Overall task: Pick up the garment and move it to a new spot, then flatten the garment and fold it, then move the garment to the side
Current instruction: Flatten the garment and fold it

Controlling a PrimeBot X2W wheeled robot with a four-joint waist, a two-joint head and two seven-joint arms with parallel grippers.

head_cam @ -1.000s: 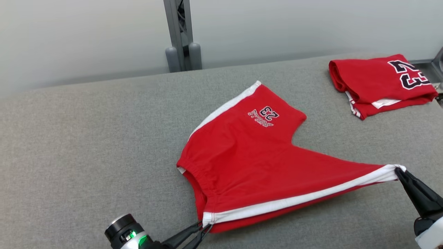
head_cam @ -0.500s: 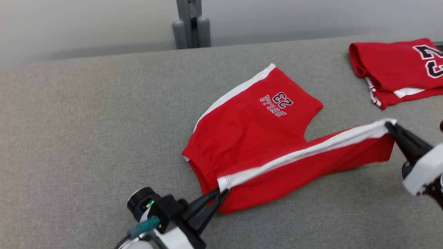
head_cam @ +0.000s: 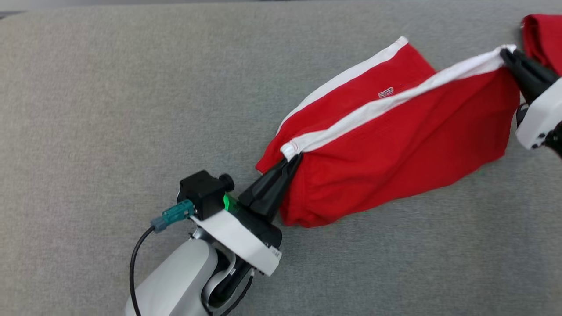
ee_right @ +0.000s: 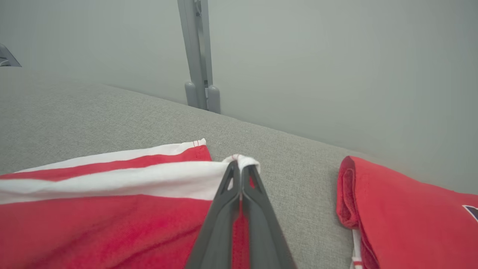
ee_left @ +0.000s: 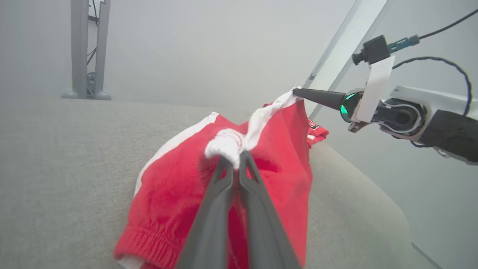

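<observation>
Clamped shut, the left gripper [head_cam: 292, 160] has both dark fingers pressed together on a bunched white corner of the red shorts [head_cam: 395, 131] at the waistband end. The left wrist view shows that white knot of cloth squeezed right at its fingertips [ee_left: 235, 158]. The right gripper [head_cam: 505, 52] is closed just as tightly on the other end of the same edge, pinching the white hem corner, as its own wrist view shows [ee_right: 241, 168].

Between the two grips the white side stripe [head_cam: 395, 98] runs taut and raised off the grey tabletop [head_cam: 109, 109]. The red cloth hangs from it like a curtain, and its lower fold rests on the surface. Behind this lifted panel the other leg of the shorts lies flat, its own white stripe facing the far edge and a small printed mark partly showing.

The shorts sit in the right half of the tabletop, stretched diagonally toward the far right corner. Just beyond the right gripper, near that corner, lies a folded red garment [ee_right: 403, 209], apart from the shorts. A metal post [ee_right: 198, 56] stands behind the far edge.
</observation>
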